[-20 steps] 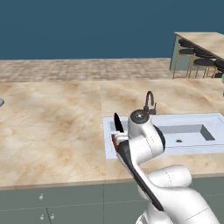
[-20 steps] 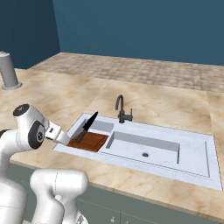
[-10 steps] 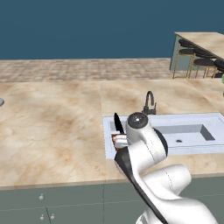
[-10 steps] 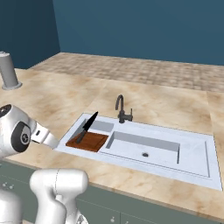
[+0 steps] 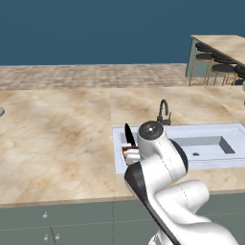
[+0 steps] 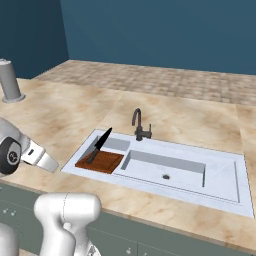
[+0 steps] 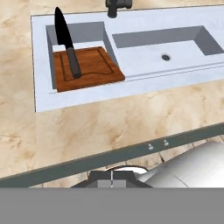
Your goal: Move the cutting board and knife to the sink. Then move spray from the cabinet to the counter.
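The reddish-brown cutting board (image 7: 94,65) (image 6: 102,161) lies in the small left compartment of the white sink (image 7: 175,43) (image 6: 165,167) (image 5: 201,143). On it leans the knife (image 7: 65,39) (image 6: 100,145) (image 5: 129,135), handle on the board and dark blade pointing up against the basin wall. My gripper (image 7: 112,178) (image 6: 50,165) is shut on nothing. It hangs above the front edge of the beige counter (image 7: 87,127) (image 5: 57,139), well short of the sink. The spray is out of view.
A dark curved faucet (image 6: 138,125) (image 5: 164,111) stands behind the sink's divider. A grey upright cylinder (image 6: 9,81) sits at the counter's far left. Stools and a high table (image 5: 215,67) stand beyond the counter at the right. Grey-green cabinet fronts (image 7: 131,151) run below the counter edge.
My arm has drawn back from the sink toward the counter's front edge, with the gripper staying shut. The knife and cutting board have not moved.
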